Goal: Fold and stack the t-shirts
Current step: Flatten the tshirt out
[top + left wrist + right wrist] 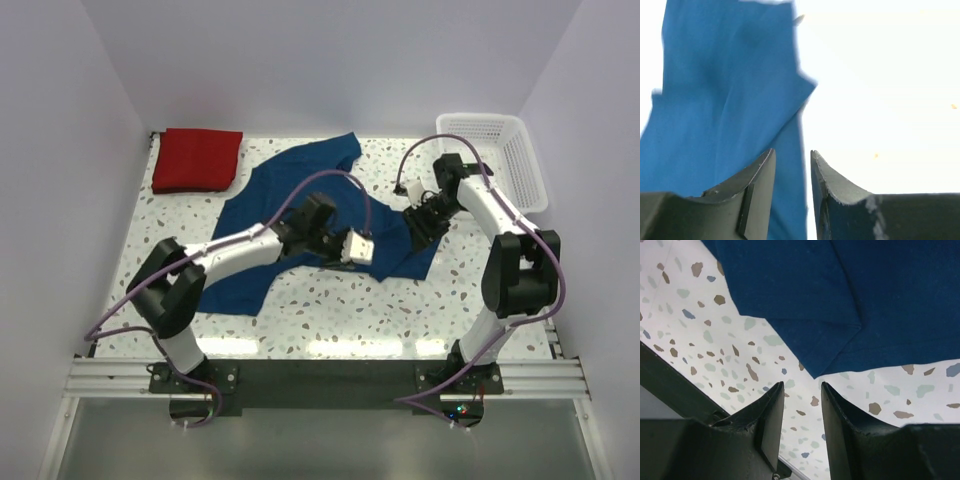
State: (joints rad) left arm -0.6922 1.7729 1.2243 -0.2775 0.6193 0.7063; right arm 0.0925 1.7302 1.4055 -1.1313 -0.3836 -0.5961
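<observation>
Both jaws stand narrowly parted and empty; left gripper [361,248] and right gripper [420,228] should pinch the navy shirt [262,198] hem squarely.

You had a navy blue t-shirt [310,160] in the middle, a bright red t-shirt [197,160] at the far left, a white lattice basket [500,150] far right, and a white table [330,310] speckled brown, grey and blue.

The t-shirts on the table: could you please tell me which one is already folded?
The red t-shirt, in the far left corner, is folded into a neat rectangle; the navy t-shirt lies spread out and rumpled in the middle.
</observation>
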